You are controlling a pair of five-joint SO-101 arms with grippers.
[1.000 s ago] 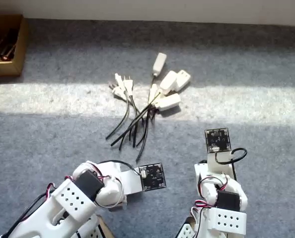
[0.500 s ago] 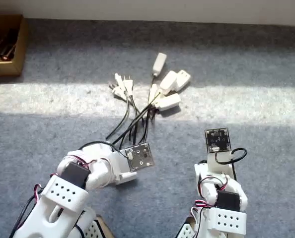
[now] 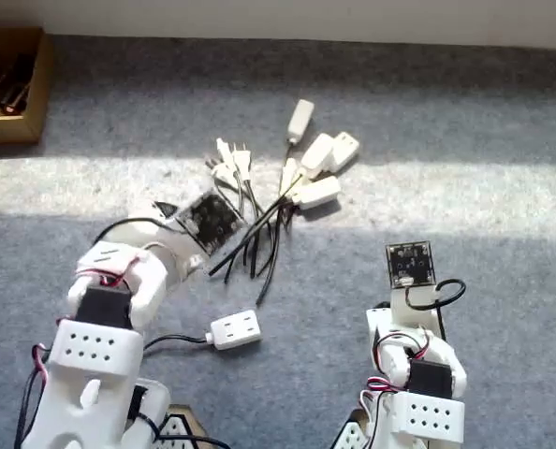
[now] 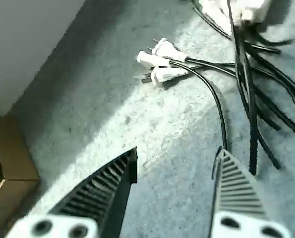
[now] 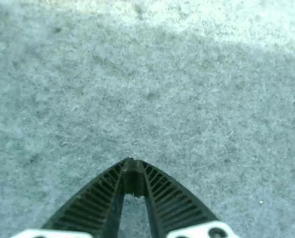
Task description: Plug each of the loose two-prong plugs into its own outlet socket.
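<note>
Three white two-prong plugs (image 3: 229, 166) (image 4: 160, 62) lie together on the grey carpet, their black cables (image 3: 255, 238) (image 4: 247, 99) trailing toward me. Several white outlet sockets (image 3: 317, 159) cluster just right of them. Another white socket (image 3: 234, 329) lies alone on the near carpet on its own cable. My left gripper (image 4: 177, 151) hangs open over bare carpet a short way before the plugs, holding nothing. In the high view the left arm (image 3: 119, 271) stretches toward the cable bundle. My right gripper (image 5: 132, 166) is shut and empty above bare carpet, and the right arm (image 3: 414, 374) sits at the near right.
A cardboard box (image 3: 11, 84) (image 4: 8, 163) stands at the far left edge. A pale wall (image 4: 28, 44) runs along the far side of the carpet. A sunlit band crosses the carpet under the plugs and sockets.
The left arm has swung from the near centre forward and slightly left toward the plugs. The lone white socket now shows where the arm had been. The right arm has kept still.
</note>
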